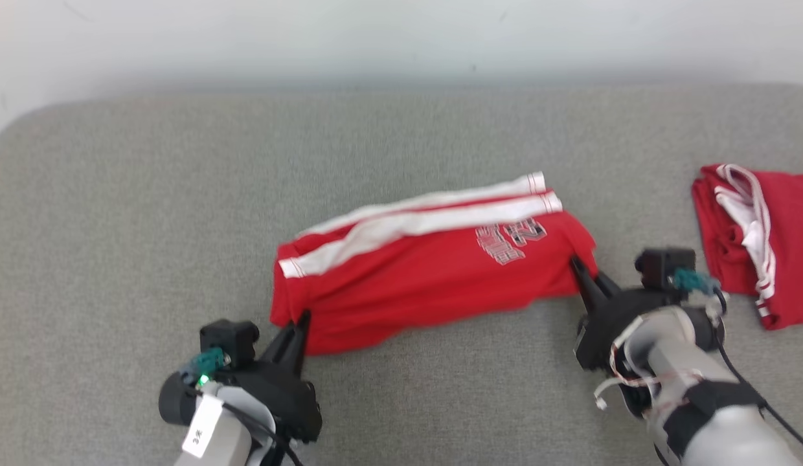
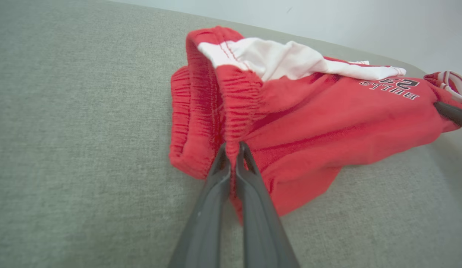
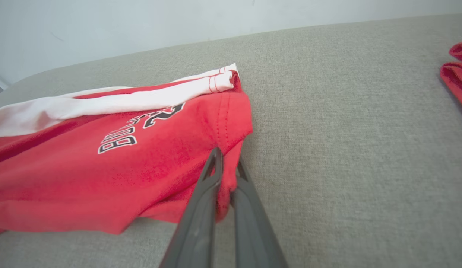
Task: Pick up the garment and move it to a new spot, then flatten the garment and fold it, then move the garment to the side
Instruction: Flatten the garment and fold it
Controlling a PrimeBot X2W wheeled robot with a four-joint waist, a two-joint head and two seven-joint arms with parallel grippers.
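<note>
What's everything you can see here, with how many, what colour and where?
shorts: one, red with white side stripes, middle of the table
second garment: one, red and white, far right of the table
table: one, grey fabric top, under both garments
wall: one, pale, behind the table
left gripper: one, black, lower left, jaws shut on the shorts' waistband
right gripper: one, black, lower right, jaws shut on the shorts' leg hem

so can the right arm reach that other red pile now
Probably not yet: the right gripper is shut on the hem of the red shorts, though only grey surface lies between it and the pile.
</note>
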